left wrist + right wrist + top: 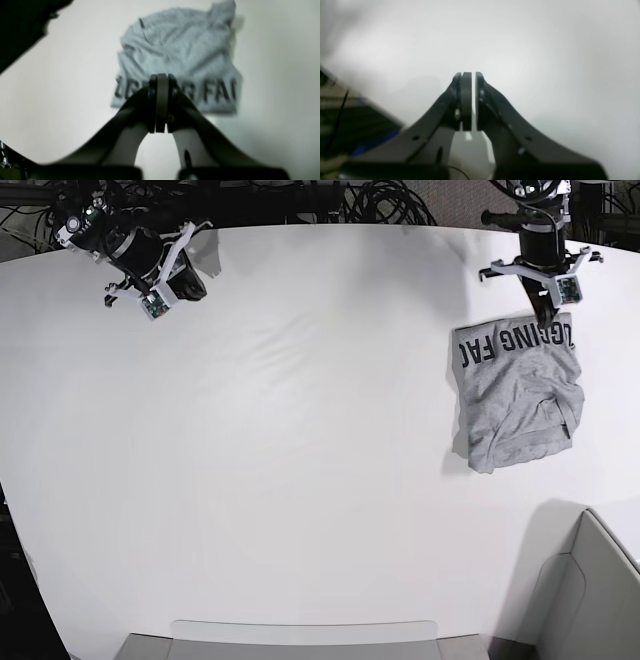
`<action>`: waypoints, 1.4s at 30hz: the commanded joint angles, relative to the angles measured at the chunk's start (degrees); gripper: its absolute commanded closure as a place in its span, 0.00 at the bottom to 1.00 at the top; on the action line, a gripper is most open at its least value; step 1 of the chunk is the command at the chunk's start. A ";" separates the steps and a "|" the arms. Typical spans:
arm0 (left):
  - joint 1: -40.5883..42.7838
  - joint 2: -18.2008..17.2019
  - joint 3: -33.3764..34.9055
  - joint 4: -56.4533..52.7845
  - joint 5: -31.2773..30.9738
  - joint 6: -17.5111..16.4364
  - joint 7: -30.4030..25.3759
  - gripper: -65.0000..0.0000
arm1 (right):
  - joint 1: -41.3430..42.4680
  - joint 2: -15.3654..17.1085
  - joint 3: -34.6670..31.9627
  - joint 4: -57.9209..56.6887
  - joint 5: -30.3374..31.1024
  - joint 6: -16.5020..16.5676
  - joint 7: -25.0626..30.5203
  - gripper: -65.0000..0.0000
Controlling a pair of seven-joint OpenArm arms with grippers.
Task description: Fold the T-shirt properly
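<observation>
The heather-grey T-shirt (518, 385) lies folded into a small, wrinkled rectangle at the right of the white table (300, 430). Black block lettering runs along its far edge. In the left wrist view the T-shirt (180, 50) lies just beyond my left gripper (161, 77), which is shut with nothing between its pads and hovers over the lettered edge. In the base view the left gripper (545, 315) is at the shirt's far edge. My right gripper (473, 75) is shut and empty over bare table; in the base view the right gripper (185, 280) is at the far left corner, far from the shirt.
A grey bin (590, 600) stands at the front right corner. A pale tray edge (300, 640) lies along the front. Cables (380, 200) run behind the table's far edge. The table edge and dark clutter (345, 120) show at the left of the right wrist view.
</observation>
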 commanded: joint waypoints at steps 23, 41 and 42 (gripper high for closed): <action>24.46 2.15 2.10 -1.67 0.40 7.37 2.39 1.00 | -26.51 1.35 2.62 -3.67 0.56 0.20 4.93 0.97; -1.73 5.31 10.45 -32.71 0.31 7.10 19.01 1.00 | 3.64 0.39 -25.60 -61.42 0.47 0.11 15.04 0.97; -3.32 5.22 11.86 -34.29 0.31 7.10 19.71 1.00 | 4.87 0.03 -27.36 -63.89 0.47 0.11 16.18 0.97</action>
